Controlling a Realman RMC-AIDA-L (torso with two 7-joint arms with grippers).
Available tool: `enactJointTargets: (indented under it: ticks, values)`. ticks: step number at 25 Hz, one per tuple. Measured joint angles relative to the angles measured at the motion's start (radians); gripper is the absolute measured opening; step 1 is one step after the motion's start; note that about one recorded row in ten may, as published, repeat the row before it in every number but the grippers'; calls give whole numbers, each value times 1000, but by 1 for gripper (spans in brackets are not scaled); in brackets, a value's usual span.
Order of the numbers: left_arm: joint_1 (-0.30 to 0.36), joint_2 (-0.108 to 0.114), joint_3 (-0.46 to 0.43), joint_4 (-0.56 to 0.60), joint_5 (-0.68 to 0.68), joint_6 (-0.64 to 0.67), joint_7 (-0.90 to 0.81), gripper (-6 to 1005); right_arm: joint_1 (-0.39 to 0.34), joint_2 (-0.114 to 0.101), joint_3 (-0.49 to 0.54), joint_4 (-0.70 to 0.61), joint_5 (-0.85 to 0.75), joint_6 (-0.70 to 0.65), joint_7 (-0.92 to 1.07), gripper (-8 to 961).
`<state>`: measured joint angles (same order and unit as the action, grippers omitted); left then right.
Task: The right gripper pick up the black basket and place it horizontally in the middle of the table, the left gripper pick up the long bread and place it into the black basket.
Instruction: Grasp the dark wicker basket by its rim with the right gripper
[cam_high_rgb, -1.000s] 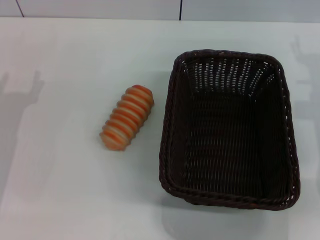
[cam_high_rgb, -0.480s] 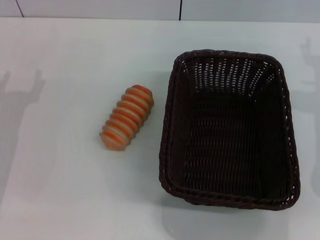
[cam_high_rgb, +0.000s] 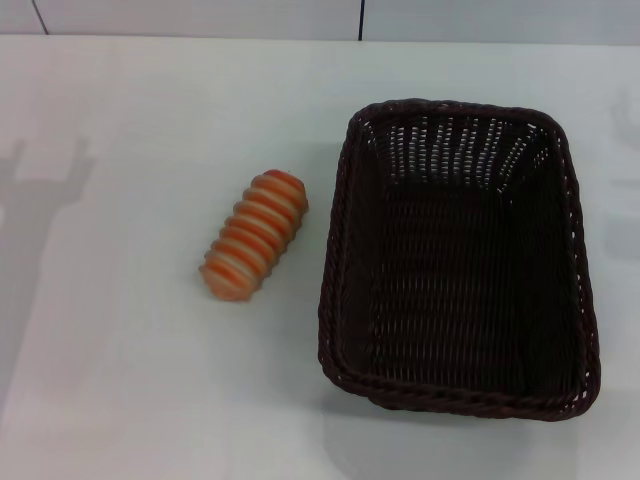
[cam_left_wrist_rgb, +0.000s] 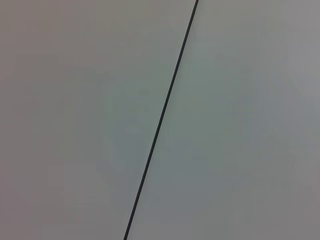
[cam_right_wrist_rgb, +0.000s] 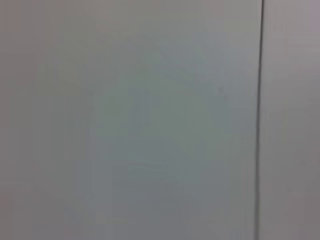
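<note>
Head view: long bread just left of black basket, apart.

A pale grey panelled wall stood behind the white surface, split by thin dark seams; soft shadows fell below it.

**A pale surface and one dark line**

We see only a plain pale grey surface, crossed by a thin dark seam that runs on a slant from one edge of the view to the opposite edge.
</note>
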<state>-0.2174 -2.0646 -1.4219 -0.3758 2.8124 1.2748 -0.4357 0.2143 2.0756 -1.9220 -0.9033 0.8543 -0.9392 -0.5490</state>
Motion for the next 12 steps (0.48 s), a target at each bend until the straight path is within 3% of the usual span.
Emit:
enactJointTargets:
  ticks: [1,5,9,11,12]
  values:
    - [0,0,0,0,1,0,0,852,1,-5,14,26,-79,-14,124,821]
    - [2,-1,2,0,1,0,0,851,-10,-19,38,12,-200,28,264,821]
    - [6,-3,4,0,1,2,-4,851,-76,-3,99,-158,-256,246,219,821]
    - [7,-3,8,0,1,4,-20,850,-134,8,145,-323,-241,456,130,821]
    - [7,-3,8,0,1,4,-20,850,-134,8,145,-323,-241,456,130,821]
